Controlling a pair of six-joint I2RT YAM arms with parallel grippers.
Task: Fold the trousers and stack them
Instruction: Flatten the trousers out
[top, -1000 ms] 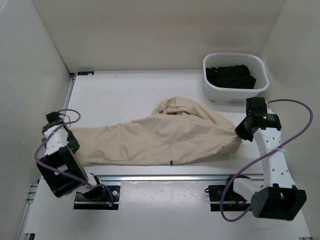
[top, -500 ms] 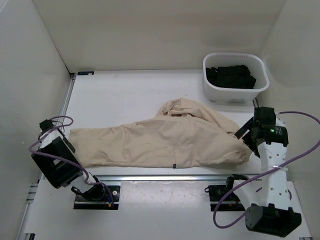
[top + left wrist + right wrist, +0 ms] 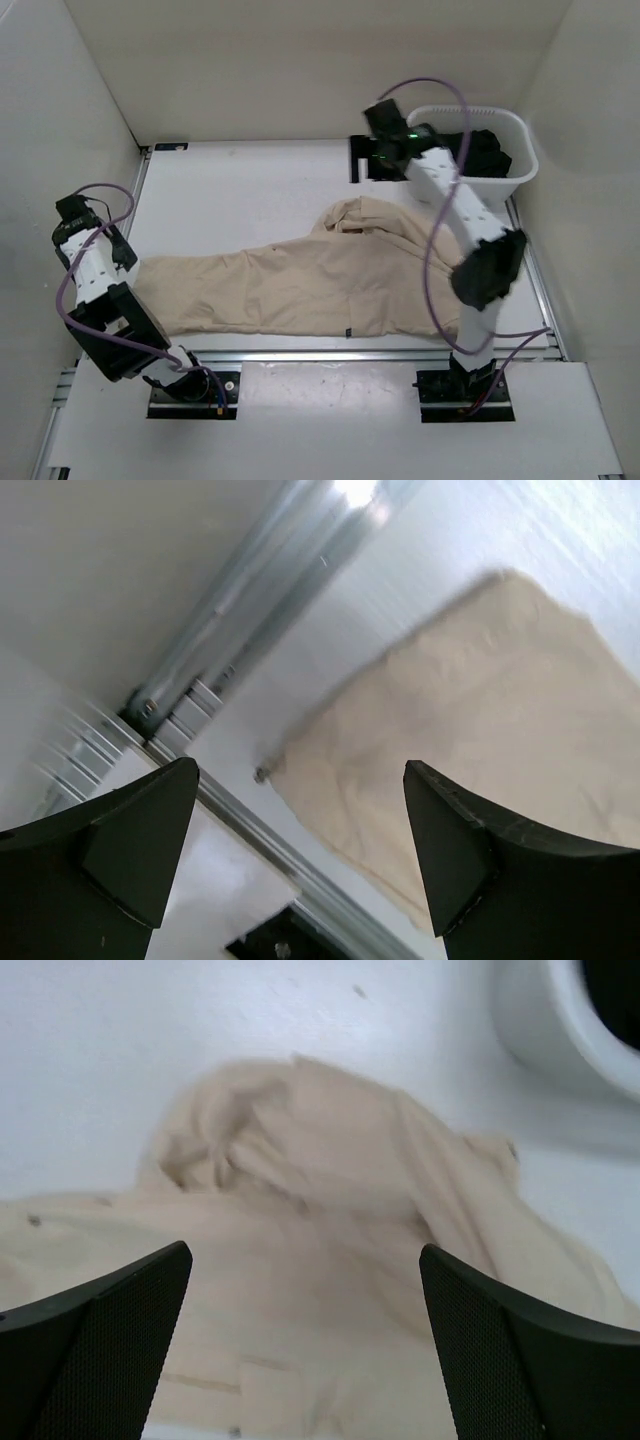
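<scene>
Beige trousers [image 3: 310, 285] lie spread across the middle of the white worktop [image 3: 240, 190], legs running left, the bunched waist right of centre. At far left the left gripper [image 3: 298, 772] hangs wide open over the leg end, holding nothing. The right gripper [image 3: 305, 1252], likewise open and empty, hovers at upper centre beside the white basket [image 3: 525, 172].

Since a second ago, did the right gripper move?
Yes. The right gripper left the trousers' right end and swung toward the table's far side, now beside the basket.
</scene>
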